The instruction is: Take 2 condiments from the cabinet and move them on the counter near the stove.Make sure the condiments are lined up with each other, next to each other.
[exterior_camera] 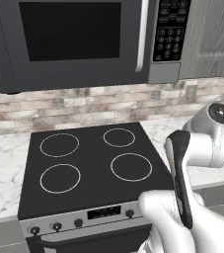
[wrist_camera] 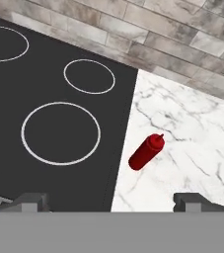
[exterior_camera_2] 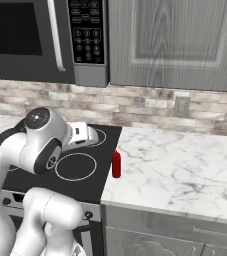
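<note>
One bottle (wrist_camera: pixel 146 152) stands on the counter (wrist_camera: pixel 192 148) by the stove (wrist_camera: pixel 59 99); gripper (wrist_camera: pixel 111 200) hovers at its 6 o'clock, jaws wide, empty; next up looks like moving down onto that same bottle.

One red bottle (exterior_camera_2: pixel 116 165) stands upright on the counter (exterior_camera_2: pixel 185 165), a slim cylinder with a tapered red nozzle cap, right at the counter's left edge, just beside the stove (exterior_camera_2: pixel 92 165) and toward the front. The stove is a black glass cooktop with white ring burners. The grey wood-grain cabinet (exterior_camera_2: pixel 175 42) hangs above the counter, door closed.
</note>
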### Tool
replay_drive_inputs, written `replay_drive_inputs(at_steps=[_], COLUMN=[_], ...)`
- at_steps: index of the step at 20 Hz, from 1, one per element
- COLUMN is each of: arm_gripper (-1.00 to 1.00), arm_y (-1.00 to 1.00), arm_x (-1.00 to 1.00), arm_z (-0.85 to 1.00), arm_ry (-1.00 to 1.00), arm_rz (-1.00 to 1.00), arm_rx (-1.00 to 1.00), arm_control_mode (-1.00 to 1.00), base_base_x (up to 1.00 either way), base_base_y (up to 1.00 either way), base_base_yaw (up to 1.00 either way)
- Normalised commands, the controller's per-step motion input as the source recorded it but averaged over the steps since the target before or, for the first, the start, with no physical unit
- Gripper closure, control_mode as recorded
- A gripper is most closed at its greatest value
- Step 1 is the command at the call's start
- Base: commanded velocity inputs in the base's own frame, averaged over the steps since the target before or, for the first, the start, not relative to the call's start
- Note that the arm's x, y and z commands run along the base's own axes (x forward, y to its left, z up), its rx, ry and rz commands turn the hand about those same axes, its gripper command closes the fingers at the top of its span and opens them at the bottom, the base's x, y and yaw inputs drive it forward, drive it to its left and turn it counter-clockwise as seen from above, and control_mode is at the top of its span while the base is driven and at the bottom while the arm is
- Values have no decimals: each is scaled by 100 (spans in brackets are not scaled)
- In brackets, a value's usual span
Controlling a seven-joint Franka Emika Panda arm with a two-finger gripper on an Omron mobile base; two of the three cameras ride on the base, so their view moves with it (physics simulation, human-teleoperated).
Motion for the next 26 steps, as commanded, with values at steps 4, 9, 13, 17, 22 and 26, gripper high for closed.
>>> replay_drive_inputs(at_steps=[4,9,13,17,22,26], arm_gripper=[-100,-100,-100,-100,-100,-100], arm_y=[8,17,5,2,0,0], arm_x=[0,-6,-24,-19,-12,-13], arm_z=[22,15,29,31,30,27], arm_ry=[0,-7,-15,-7,0,0], arm_rz=[-21,-9,0,0,1,0], arm_rx=[0,0,9,13,16,11], arm_control_mode=[-100,-100,-100,-100,-100,-100], base_base_x=[0,0,0,0,0,0], base_base_y=[0,0,0,0,0,0], base_base_yaw=[0,0,0,0,0,0])
